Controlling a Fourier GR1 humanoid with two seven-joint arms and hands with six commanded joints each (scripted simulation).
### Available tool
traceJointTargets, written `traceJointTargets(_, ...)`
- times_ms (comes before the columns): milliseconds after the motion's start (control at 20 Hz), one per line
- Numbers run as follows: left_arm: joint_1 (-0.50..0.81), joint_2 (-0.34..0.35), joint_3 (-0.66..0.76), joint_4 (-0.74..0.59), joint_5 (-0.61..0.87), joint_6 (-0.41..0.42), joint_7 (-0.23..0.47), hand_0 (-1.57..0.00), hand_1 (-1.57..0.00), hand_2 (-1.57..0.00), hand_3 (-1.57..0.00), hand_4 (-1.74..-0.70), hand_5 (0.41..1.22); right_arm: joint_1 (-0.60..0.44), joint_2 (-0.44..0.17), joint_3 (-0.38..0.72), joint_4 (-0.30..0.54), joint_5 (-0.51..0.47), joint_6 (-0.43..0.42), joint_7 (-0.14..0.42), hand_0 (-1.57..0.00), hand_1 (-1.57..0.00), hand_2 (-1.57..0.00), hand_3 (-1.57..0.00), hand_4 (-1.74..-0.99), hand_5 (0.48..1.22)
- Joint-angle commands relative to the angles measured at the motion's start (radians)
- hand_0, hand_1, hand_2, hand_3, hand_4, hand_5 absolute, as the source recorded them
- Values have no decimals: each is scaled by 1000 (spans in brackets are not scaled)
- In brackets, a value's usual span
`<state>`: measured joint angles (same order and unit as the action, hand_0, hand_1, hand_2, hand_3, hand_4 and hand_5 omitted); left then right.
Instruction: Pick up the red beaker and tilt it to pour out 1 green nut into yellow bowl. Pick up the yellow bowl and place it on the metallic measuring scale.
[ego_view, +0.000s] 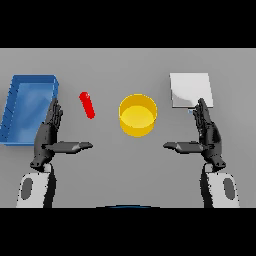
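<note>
The red beaker (87, 105) is a slim red shape on the grey table, left of centre. At the middle stands the yellow bowl (137, 115), nothing visible inside it. The metallic measuring scale (190, 90) is a pale square plate at the back right. My left hand (49, 136) hovers near and to the left of the beaker, fingers straight, thumb pointing inward, holding nothing. My right hand (207, 135) mirrors it just in front of the scale, its fingertips overlapping the scale's near edge, open and empty. No green nut is visible.
A blue tray (15, 107) with raised walls lies at the far left, right beside my left hand.
</note>
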<state>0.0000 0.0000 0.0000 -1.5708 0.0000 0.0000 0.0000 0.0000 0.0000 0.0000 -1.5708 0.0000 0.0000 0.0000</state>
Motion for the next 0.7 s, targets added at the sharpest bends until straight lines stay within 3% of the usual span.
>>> traceJointTargets(0,-2,0,1,1,0,1,1,1,1,1,1,-1093,623,0,0,-1,0,-1,-1,0,1,1,1,1,-1128,660)
traceJointTargets(250,-25,0,6,16,2,5,10,1,1,1,1,-1093,623,0,-11,-9,7,-9,9,1,1,1,1,1,-1128,660)
traceJointTargets(300,24,25,-27,-29,-47,-1,-33,1,1,1,1,-1093,623,34,-36,41,-29,98,-16,-102,1,1,1,1,-1128,660)
traceJointTargets(350,64,28,-56,-58,-88,7,-54,1,1,1,1,-1094,620,60,-46,82,-56,172,-32,-144,1,1,1,1,-1128,663)
traceJointTargets(450,84,33,-81,-103,-127,21,-26,1,1,1,1,-1093,615,100,-49,128,-90,249,-49,-153,1,1,1,1,-1126,666)
traceJointTargets(650,91,29,-108,-115,-162,27,25,1,1,1,1,-1094,613,95,-45,132,-97,268,-64,-124,1,1,1,1,-1120,660)
